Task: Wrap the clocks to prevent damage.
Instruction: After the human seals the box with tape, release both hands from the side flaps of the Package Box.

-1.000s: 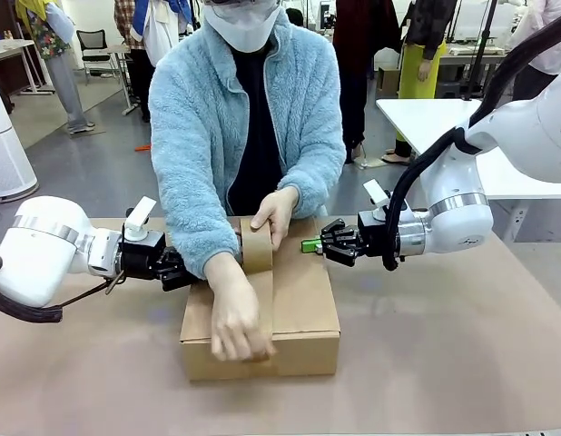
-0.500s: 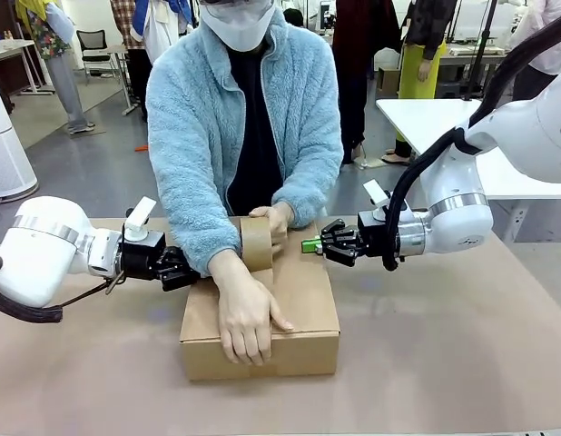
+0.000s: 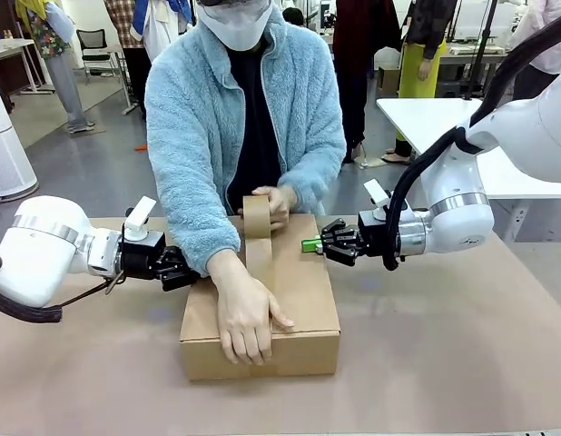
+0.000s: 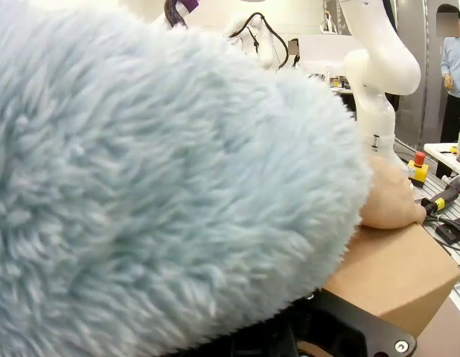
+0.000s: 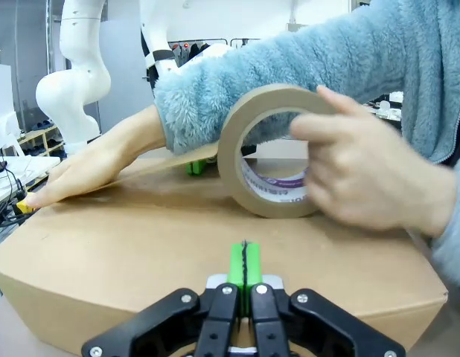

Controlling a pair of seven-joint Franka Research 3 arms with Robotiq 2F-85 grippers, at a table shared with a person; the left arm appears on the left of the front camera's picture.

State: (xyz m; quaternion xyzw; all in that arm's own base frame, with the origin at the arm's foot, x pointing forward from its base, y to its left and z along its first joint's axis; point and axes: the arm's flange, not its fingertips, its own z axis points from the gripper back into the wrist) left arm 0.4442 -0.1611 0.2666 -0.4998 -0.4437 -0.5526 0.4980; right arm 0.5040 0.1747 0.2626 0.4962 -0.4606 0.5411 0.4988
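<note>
**Box held from both sides while a person applies tape**

The box (image 3: 285, 300) sits on the table (image 3: 462, 363), between the two grippers. No clock can be seen; the box is shut.

Right gripper (image 3: 311, 244): fingers pressed together, green pads meeting, nothing between them. The tips rest on the top of the box at its edge on the gripper's side. In the right wrist view the gripper (image 5: 244, 262) points across the box top (image 5: 178, 245), and the tape roll (image 5: 271, 152) stands on edge straight ahead of the tips, near but apart from them.

Left gripper (image 3: 176, 270): at the opposite side of the box, fingertips over the box top at that edge. The person's sleeve (image 3: 194, 213) hangs over it, so the fingertips are hidden in the front view. The fingers are together; whether they touch the box cannot be told. In the left wrist view the sleeve (image 4: 163, 186) lies directly ahead of the gripper, with a box corner (image 4: 397, 275) beyond it.

Person: one hand (image 3: 247, 318) lies flat on the box top and over its near edge, pressing a tape strip (image 3: 260, 259) down. The other hand (image 3: 279, 203) holds the roll (image 3: 257, 216) upright at the far edge of the box.
</note>
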